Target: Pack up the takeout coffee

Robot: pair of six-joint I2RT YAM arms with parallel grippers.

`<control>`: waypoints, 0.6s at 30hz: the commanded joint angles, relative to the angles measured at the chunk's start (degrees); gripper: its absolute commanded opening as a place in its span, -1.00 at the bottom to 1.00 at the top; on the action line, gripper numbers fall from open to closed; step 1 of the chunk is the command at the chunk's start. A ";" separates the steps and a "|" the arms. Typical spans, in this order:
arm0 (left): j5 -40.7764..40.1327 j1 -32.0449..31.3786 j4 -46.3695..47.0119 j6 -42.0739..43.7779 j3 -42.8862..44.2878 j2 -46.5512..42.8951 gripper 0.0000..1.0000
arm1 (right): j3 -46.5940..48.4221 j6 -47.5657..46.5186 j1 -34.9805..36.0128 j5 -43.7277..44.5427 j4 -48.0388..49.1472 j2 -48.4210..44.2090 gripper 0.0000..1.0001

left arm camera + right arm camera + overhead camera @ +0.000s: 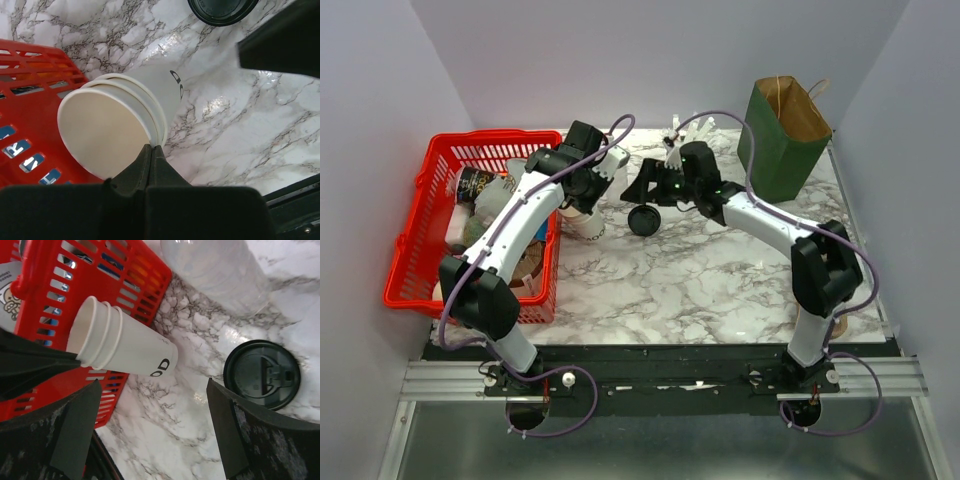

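Left jaws pinch cream cups (110, 130) near round black lid (261, 375)

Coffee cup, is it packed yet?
Nothing packed yet. The left gripper pinches the stacked paper cups by the rim, tilted beside the red basket. The black lid lies on the table by the open right gripper. Remaining: lidding, then packing, probably into the green bag.

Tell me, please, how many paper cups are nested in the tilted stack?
3 paper cups, nested in one stack beside the red basket, rims toward the left gripper, whose jaws pinch a rim. More may hide inside.
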 commanded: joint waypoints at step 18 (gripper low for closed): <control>4.86 2.32 -0.80 -4.89 1.08 -1.69 -1.00 | 10.27 17.06 5.75 -6.50 9.84 14.20 0.89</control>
